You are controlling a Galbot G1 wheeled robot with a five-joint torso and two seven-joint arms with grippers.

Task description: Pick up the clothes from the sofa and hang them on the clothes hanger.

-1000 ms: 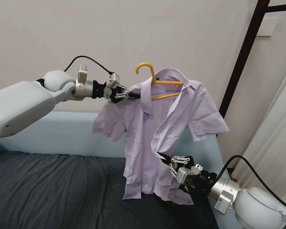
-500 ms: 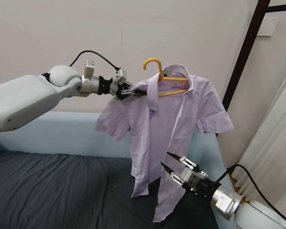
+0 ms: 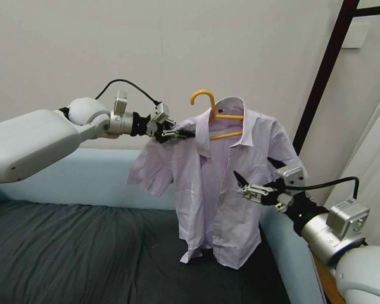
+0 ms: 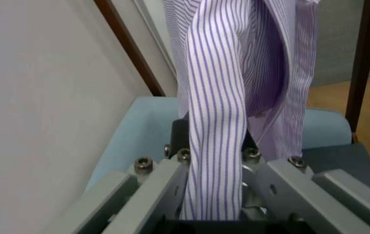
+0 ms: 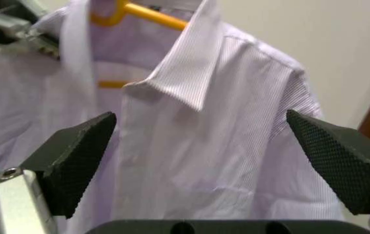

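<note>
— What's changed since a second ago?
— I've brought my right gripper (image 3: pixel 254 172) up from the hem of the shirt (image 3: pixel 218 190) to chest height. It's spread wide, facing the front, holding nothing.
— And the left?
— My left gripper (image 3: pixel 175 133) pinches the shoulder cloth, holding the shirt on its yellow hanger (image 3: pixel 206 101) above the sofa (image 3: pixel 69 177).

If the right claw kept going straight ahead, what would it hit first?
Probably the front of the shirt, below its collar: the right gripper faces it, fingers open, though depth is unclear.
</note>
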